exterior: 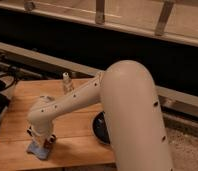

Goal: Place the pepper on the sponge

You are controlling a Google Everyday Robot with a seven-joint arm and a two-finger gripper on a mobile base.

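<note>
Dim, warm-toned indoor scene. Brightest on the rounded top of the white arm [129, 85], lit from above and shading to grey-brown down its underside. Soft amber glow across the wooden table [22, 100], darker toward its left edge. Deep black band behind the table, almost without detail. Washed-out, hazy glare on the pale strip [132, 15] along the top. Gripper [42, 141] low at the table's front left, right over the light-blue sponge [37, 149], sunk in the arm's own shade. Black dish [98, 127] half lost in shadow beside the arm.
</note>
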